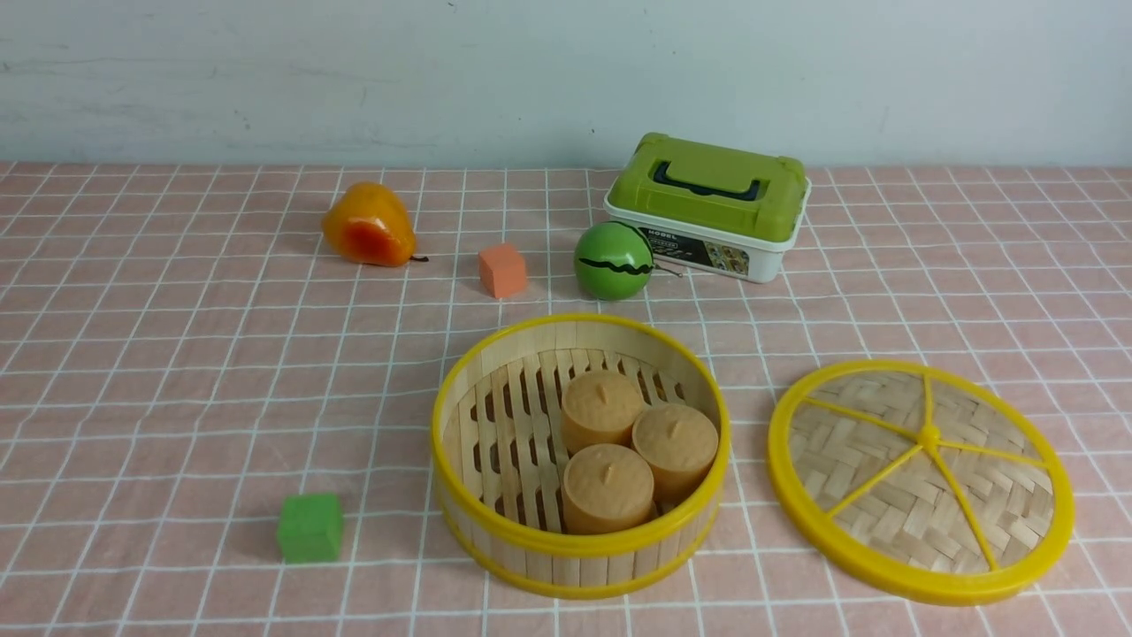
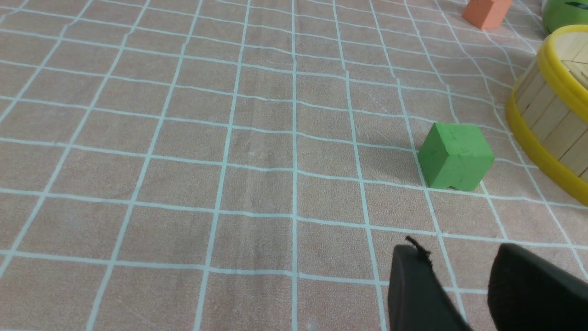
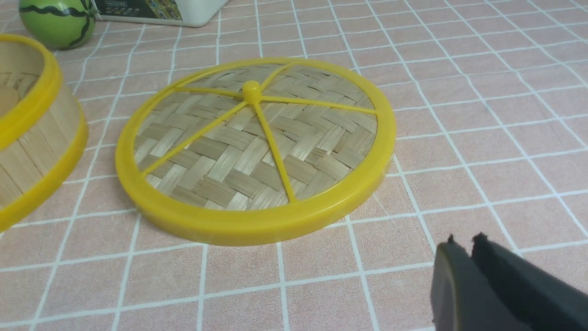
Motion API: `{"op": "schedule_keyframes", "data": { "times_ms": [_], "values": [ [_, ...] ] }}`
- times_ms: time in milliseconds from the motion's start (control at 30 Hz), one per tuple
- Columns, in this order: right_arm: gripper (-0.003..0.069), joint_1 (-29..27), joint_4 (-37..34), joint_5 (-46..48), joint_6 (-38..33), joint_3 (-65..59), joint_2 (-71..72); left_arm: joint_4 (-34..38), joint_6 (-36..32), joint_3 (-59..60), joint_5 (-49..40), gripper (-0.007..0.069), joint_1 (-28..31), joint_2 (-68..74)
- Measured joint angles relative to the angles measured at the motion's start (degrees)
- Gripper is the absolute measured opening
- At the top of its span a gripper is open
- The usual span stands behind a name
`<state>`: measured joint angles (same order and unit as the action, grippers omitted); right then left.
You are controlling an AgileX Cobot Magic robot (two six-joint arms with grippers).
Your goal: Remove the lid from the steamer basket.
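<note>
Pink checked cloth (image 1: 177,372) | lid (image 1: 920,478) off steamer basket (image 1: 579,456) | left end effector (image 2: 459,262) parted, empty | right end effector (image 3: 464,250) closed, empty

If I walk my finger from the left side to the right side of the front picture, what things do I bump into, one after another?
Green foam cube → orange-yellow toy pear → orange foam cube → round bamboo steamer basket with yellow rings → green striped toy watermelon → green-lidded white plastic box → flat woven bamboo lid with yellow rim.

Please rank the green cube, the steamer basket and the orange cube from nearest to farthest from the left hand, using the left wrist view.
1. Green cube, just ahead of the left hand.
2. Steamer basket, beyond, off to one side.
3. Orange cube, farthest.
</note>
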<state>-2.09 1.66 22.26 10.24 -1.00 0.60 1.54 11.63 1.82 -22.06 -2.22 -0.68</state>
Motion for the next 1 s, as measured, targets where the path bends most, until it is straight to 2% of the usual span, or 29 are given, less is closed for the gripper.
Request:
{"op": "schedule_keyframes", "data": {
  "times_ms": [1000],
  "values": [
    [0.0067,-0.05,0.00,0.00,0.00,0.00,0.00,0.00,0.00,0.00,0.00,0.0239,0.00,0.00]
  ]
}}
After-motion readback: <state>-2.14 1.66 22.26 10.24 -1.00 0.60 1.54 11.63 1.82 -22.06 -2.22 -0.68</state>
